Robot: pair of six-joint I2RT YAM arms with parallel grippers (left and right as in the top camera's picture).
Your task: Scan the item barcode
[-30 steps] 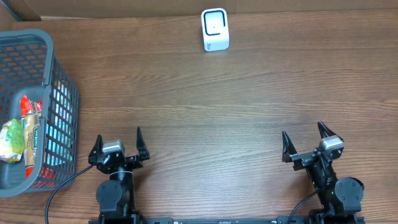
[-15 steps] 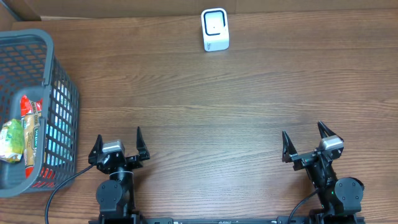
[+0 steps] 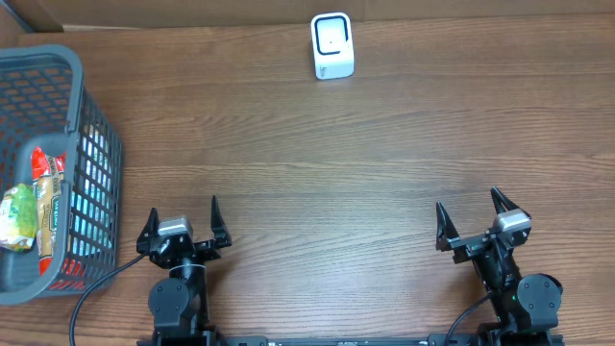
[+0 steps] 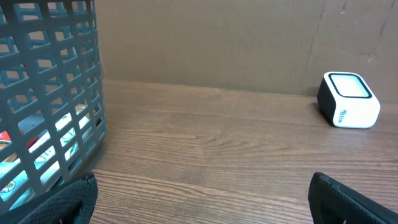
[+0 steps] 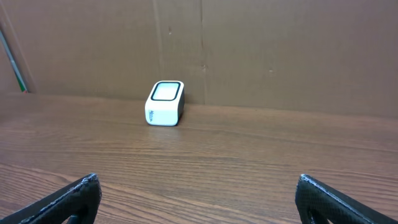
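The left fingers (image 3: 214,213) and right fingers (image 3: 441,219) were spread wide, both empty. The packets (image 3: 19,219) lay in the basket (image 3: 96,144), far from the scanner (image 3: 332,45). They looked light, soft and slippery, best pinched across the flat middle.

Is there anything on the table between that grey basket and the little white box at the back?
Nothing: only bare wooden table lies between the basket and the white box, as the overhead view shows.
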